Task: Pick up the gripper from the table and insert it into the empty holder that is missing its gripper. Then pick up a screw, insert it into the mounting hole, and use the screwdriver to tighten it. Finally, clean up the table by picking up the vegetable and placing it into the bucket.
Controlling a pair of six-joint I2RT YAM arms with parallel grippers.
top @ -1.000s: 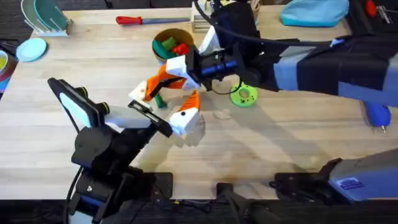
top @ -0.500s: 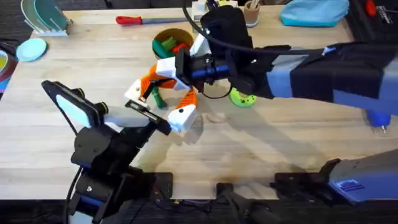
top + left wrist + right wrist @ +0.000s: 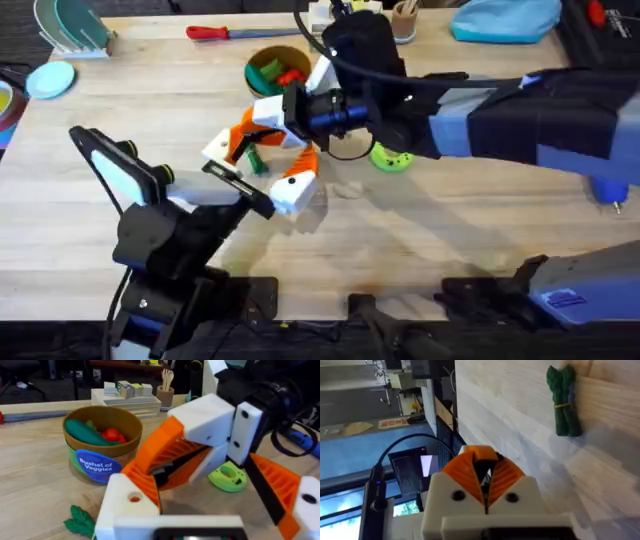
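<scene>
Near the table's (image 3: 480, 230) middle: one slim dark-green vegetable (image 3: 256, 160) – bundled stalks with a band, lying flat just in front of the bucket (image 3: 262, 62). Only one bucket too, round and tan, blue "Bushel of Veggies" label, already holding green and red pieces. Right gripper (image 3: 232, 146) hanging over the vegetable, orange pads pressed together on a small dark piece. Left gripper (image 3: 292, 185) just beside it – fingers spread, one pad each.

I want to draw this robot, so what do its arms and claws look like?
Both arms are mostly black. The right arm has blue-grey wrapped sections and thin black cables looping near its wrist. The left arm has a black base. The right gripper has white wedge-shaped fingers with orange ribbed pads and small round screw holes.
</scene>
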